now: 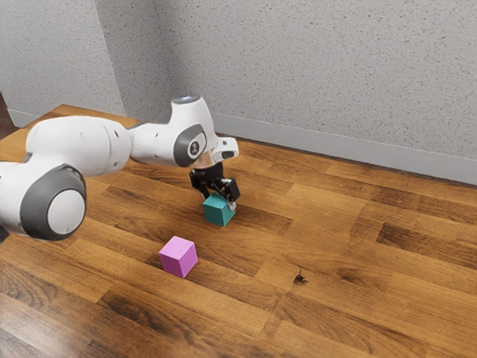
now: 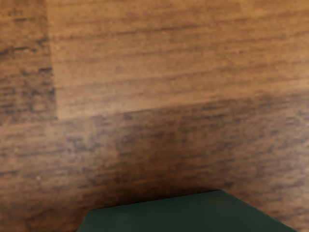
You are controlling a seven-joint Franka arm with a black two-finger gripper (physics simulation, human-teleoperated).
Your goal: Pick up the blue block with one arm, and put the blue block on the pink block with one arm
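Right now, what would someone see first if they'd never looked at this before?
The big white robot arm reaching in from the exterior view's left, its black gripper right down on the blue block in the middle of the wooden table. Then the bright pink block, sitting alone nearer the camera, apart from the blue one.

Your arm (image 1: 82,149) comes in from the exterior view's left, its thick white link low and almost level. The grey-capped elbow joint (image 1: 52,201) bulges toward the camera at the near end. The forearm runs on toward the exterior view's right, up to the wrist (image 1: 190,142). There the wrist bends hard downward, so the jaws point straight down at the surface (image 1: 358,253). The jaws are low, upright, and still open around the top of the blue block (image 1: 218,212).
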